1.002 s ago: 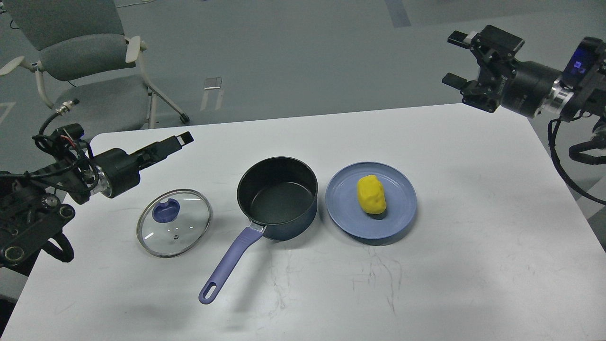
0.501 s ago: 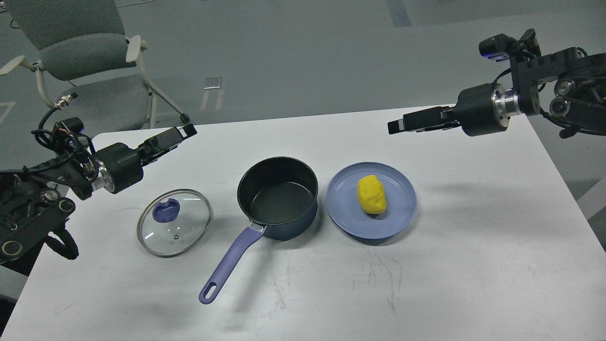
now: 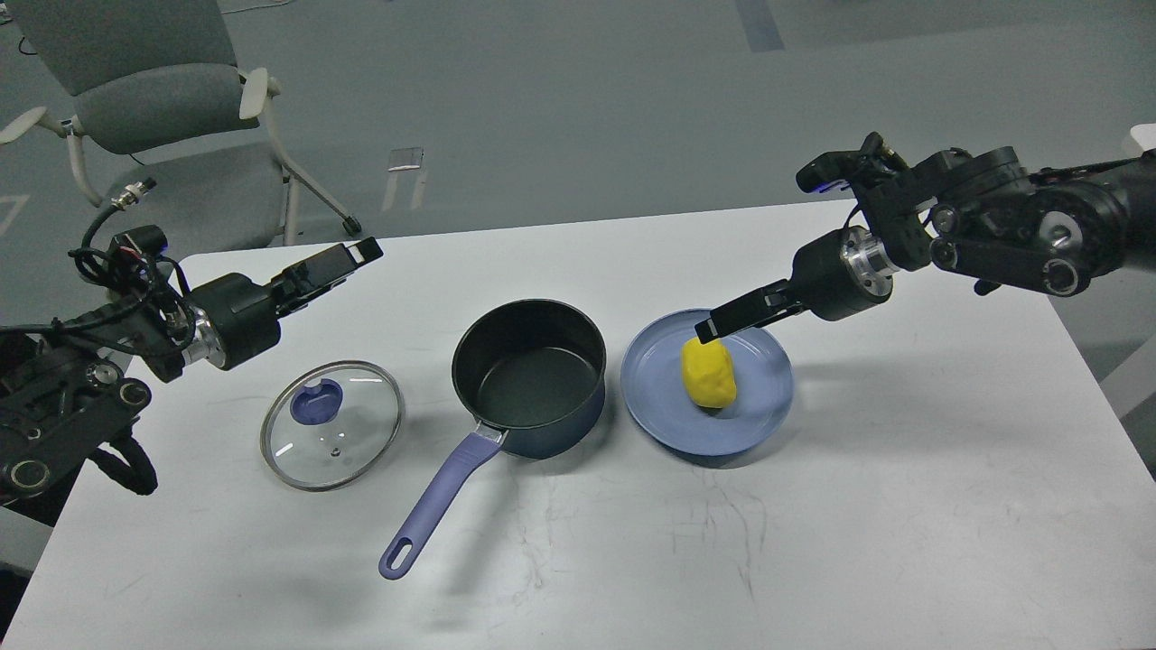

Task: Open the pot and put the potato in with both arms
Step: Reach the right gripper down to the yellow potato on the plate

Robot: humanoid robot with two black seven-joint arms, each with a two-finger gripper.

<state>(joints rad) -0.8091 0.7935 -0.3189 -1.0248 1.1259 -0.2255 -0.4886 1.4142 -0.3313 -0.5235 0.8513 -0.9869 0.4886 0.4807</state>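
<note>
The dark pot [image 3: 578,417] with a purple handle [image 3: 441,495] stands open and empty at the table's middle. Its glass lid [image 3: 361,442] with a blue knob lies flat on the table to the pot's left. The yellow potato [image 3: 709,372] lies on a blue plate [image 3: 768,408] right of the pot. My right gripper [image 3: 709,329] reaches down from the right, its tip at the potato's far top end; it is seen side-on, so its fingers cannot be told apart. My left gripper [image 3: 359,251] hovers above the table behind the lid, holding nothing visible.
The white table [image 3: 903,506] ends close behind the pot and at the right. A grey office chair [image 3: 172,117] stands on the floor beyond the table's back left corner.
My right arm has swung down and left from high at the back right to the potato's top. My left gripper has risen and shifted slightly right. Pot, lid and potato have not moved.
</note>
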